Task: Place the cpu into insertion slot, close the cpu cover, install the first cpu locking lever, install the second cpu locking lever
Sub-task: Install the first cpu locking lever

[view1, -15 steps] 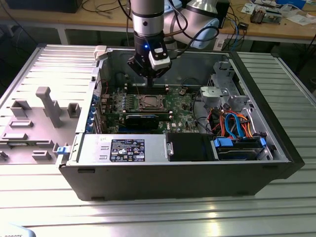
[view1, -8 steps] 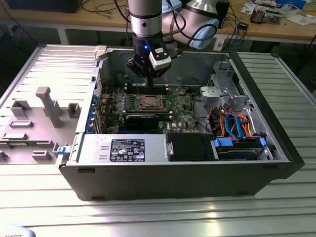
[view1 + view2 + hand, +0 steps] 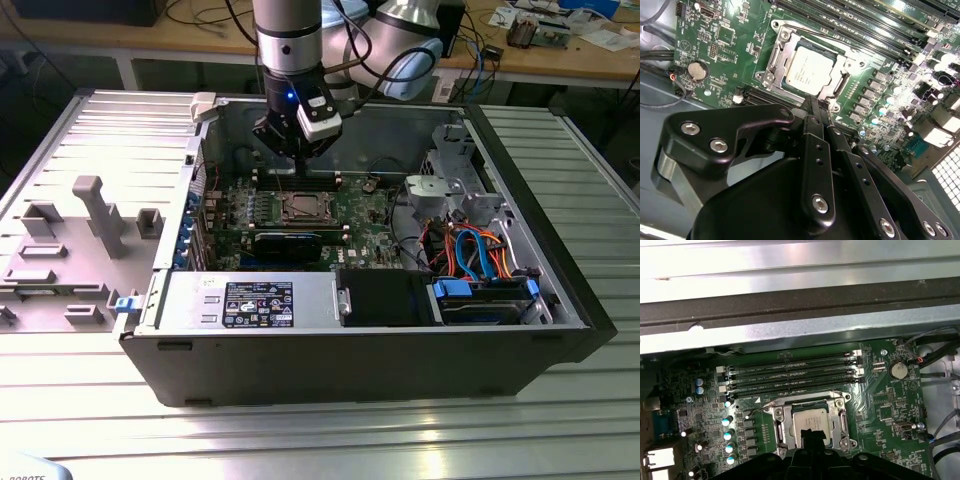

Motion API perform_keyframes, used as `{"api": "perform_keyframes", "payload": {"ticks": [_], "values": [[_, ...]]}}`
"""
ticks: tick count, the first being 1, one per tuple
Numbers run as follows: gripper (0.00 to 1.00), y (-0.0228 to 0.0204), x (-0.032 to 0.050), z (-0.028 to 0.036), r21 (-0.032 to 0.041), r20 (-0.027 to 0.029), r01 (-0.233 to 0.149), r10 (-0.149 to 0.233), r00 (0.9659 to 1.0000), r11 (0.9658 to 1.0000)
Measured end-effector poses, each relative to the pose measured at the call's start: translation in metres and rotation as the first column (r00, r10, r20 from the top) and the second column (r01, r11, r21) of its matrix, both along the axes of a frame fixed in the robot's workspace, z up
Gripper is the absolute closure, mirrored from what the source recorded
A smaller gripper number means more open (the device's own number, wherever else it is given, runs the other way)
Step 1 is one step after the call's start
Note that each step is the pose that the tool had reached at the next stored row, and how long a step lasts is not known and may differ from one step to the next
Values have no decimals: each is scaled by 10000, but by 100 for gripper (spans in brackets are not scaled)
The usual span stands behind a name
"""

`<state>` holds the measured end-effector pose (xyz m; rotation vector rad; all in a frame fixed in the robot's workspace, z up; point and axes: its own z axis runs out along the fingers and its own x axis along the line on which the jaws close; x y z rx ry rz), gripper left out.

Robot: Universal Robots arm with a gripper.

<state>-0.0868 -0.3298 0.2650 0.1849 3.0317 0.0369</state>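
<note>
The gripper [image 3: 813, 103] is pinched closed and holds nothing, its tips in the air above the socket. The cpu [image 3: 810, 71] sits framed within.

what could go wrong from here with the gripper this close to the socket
1. The black gripper has its shut fingertips in the air above the square silvery metal cpu cover. A downward slip might scrape the frame or the silver-grey square cpu seated inside it.
2. A row of small silver-topped capacitors stands close beside the socket, so a wide sweep of the arm could knock them.
</note>
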Motion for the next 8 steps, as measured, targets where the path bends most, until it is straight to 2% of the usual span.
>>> {"api": "perform_keyframes", "payload": {"ticks": [5,8], "values": [[89,0,0,0,1,18,0,0,10000,10000],[89,-1,-1,-1,46,-87,0,1,10000,10000]]}}
